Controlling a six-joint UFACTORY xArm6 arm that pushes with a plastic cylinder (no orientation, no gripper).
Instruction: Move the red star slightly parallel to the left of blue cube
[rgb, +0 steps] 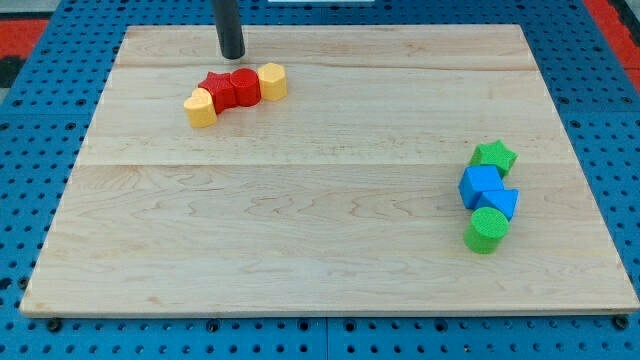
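The red star (217, 88) lies at the view's upper left of the wooden board (320, 240), in a row of touching blocks: a yellow block (201, 108) at its lower left, a red cylinder (245, 86) on its right, then a yellow block (273, 80). The blue cube (481, 185) sits far off at the view's right. My tip (232, 54) is just above the red blocks, a short gap from the red cylinder's top edge, not touching.
A green star (494, 156) touches the blue cube from above. A second blue block (501, 203) and a green cylinder (486, 230) sit below the cube. A blue pegboard (40, 180) surrounds the board.
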